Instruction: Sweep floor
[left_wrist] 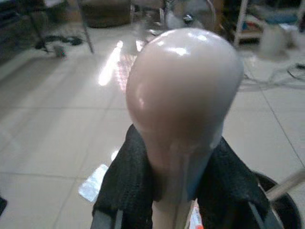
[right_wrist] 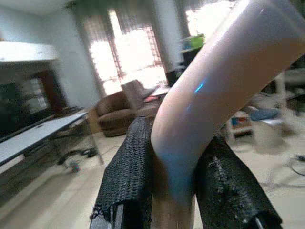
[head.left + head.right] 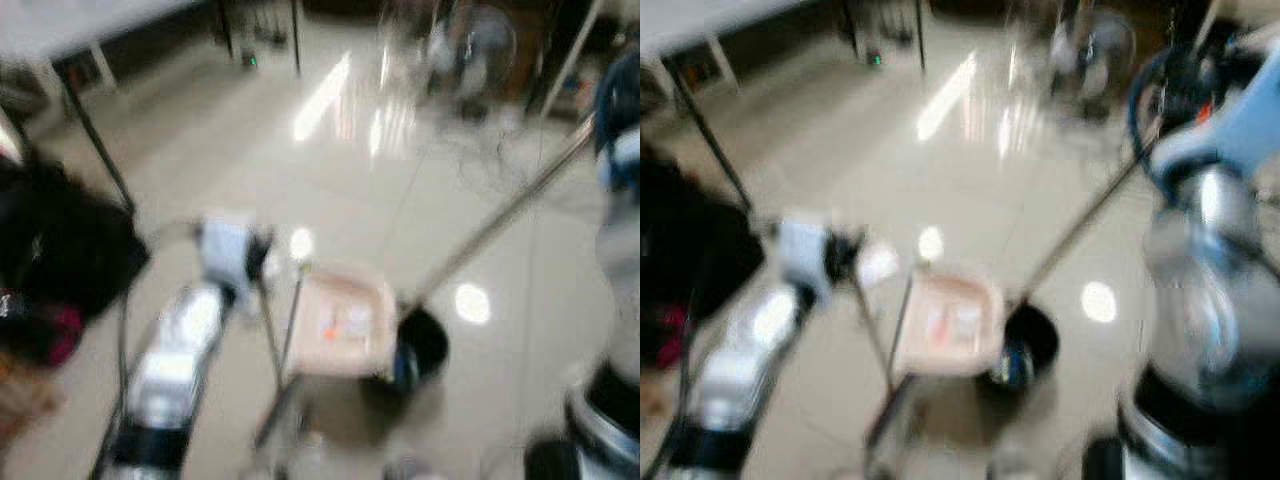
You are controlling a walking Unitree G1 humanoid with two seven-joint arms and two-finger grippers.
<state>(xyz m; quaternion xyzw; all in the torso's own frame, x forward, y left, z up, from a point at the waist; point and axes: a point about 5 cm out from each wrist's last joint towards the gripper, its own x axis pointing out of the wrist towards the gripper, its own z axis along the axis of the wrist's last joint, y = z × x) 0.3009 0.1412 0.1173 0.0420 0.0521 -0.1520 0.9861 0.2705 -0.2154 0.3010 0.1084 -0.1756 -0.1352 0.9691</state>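
Both eye views motion-blurred, the dustpan (image 3: 345, 322) smeared, its handle (image 3: 500, 222) cut off at right edge

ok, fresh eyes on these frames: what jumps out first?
The pink dustpan on the glossy tile floor straight ahead, a black bin beside it on its right. Close up, the left gripper clamps the broom's rounded pink handle; the right gripper clamps the dustpan handle.
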